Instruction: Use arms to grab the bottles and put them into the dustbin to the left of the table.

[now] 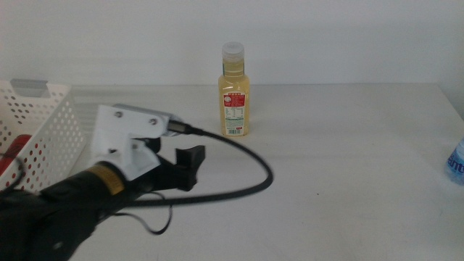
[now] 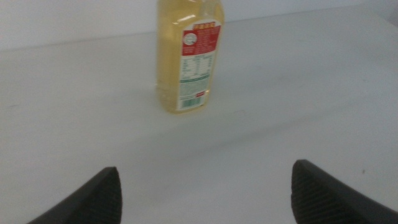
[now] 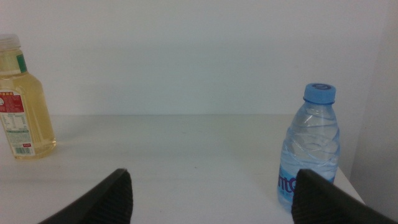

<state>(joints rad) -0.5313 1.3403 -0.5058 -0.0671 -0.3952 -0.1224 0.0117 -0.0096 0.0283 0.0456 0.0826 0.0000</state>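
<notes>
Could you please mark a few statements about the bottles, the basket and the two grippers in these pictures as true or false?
1. The juice bottle stands upright on the table. True.
2. The left gripper is shut on the juice bottle. False: it is open, short of the bottle.
3. Something red lies in the basket. True.
4. The water bottle lies on its side. False: it stands upright.
5. The right gripper holds the water bottle. False: it is open and holds nothing.
</notes>
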